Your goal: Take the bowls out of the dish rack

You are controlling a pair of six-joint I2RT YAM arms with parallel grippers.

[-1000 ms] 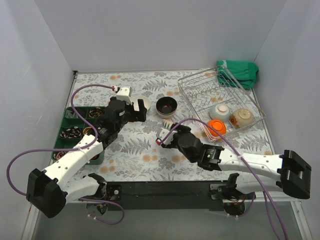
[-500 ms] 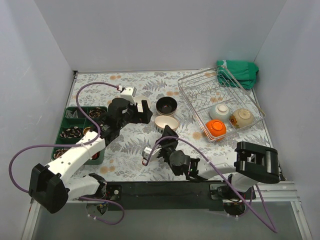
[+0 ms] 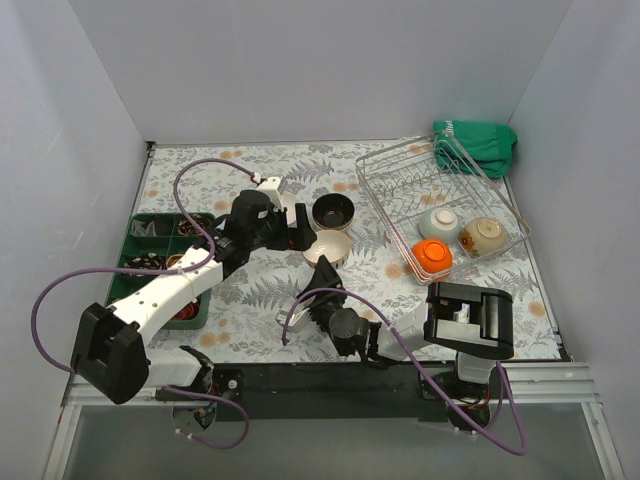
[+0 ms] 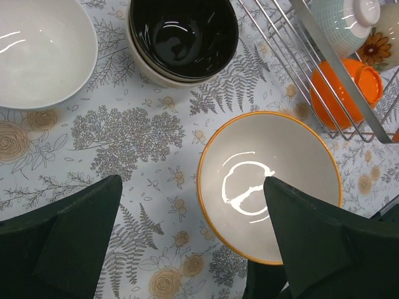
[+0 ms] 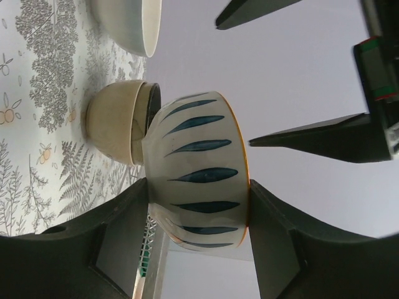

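At the left edge lay the green compartment tray (image 3: pixel 150 222). The left arm rose past it from the near left corner and reached on a slant to the middle of the tabletop, its wrist bent to look down at an angle. The left gripper (image 4: pixel 192 187) hung there with its fingers spread wide and nothing between them. One finger was over bare table and the other over the rim of the striped bowl (image 4: pixel 262 156).

That bowl was held upright over the table near the middle. Towards the far edge from it were a white bowl (image 4: pixel 37 50) and a dark brown bowl (image 4: pixel 181 34) nested in a cream one.

The right arm was folded back over its base at the near edge, its forearm running left along that edge. Its wrist was turned so the gripper lay low, pointing across the tabletop. The right gripper (image 5: pixel 198 187) was closed on the striped bowl.

The dish rack (image 3: pixel 400 175) sat toward the far right corner. It held a pale teal bowl (image 3: pixel 440 222), a speckled tan bowl (image 3: pixel 482 234) and an orange bowl (image 3: pixel 433 256). A green cloth (image 3: pixel 478 146) lay in the corner itself.
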